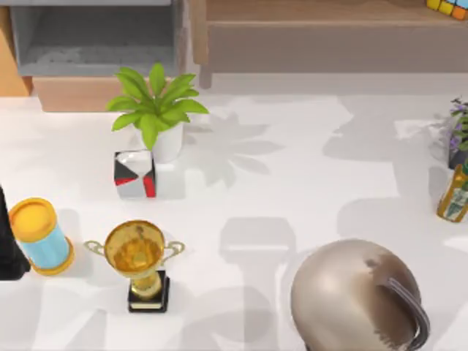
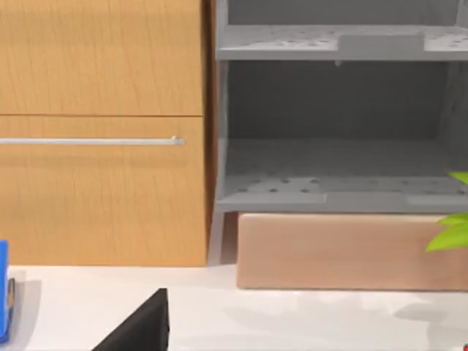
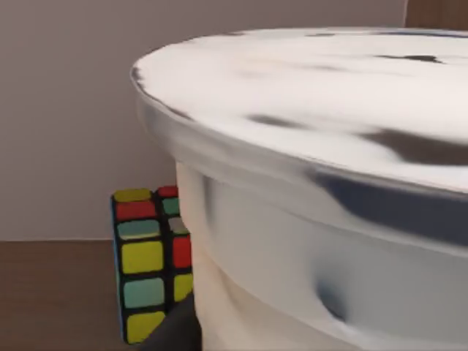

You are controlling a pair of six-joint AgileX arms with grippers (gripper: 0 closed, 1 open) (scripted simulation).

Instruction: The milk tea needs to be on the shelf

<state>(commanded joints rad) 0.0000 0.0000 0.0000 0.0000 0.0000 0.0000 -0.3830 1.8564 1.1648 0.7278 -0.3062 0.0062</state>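
A: Where is the milk tea (image 3: 314, 190)?
B: At the wooden shelf (image 3: 51, 292), beside the puzzle cube (image 3: 142, 263). This looks like the placing step. Whether the right gripper grips it cannot be told.
A: Next?
B: Release, then a clean retreat. The left arm (image 1: 6, 241) is parked at the table's left.

A white table (image 1: 292, 190) fronts a grey shelf unit (image 2: 333, 117) beside a wooden cabinet (image 2: 102, 131).

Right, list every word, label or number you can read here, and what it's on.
No readable text anywhere.
Trophy: its black base carries a gold plate, too small to read.
Bottle at the table's right edge: pictured label, nothing legible.
Red, white and black box: pattern, no letters.
Cube: plain coloured stickers.
Cup: no print visible.
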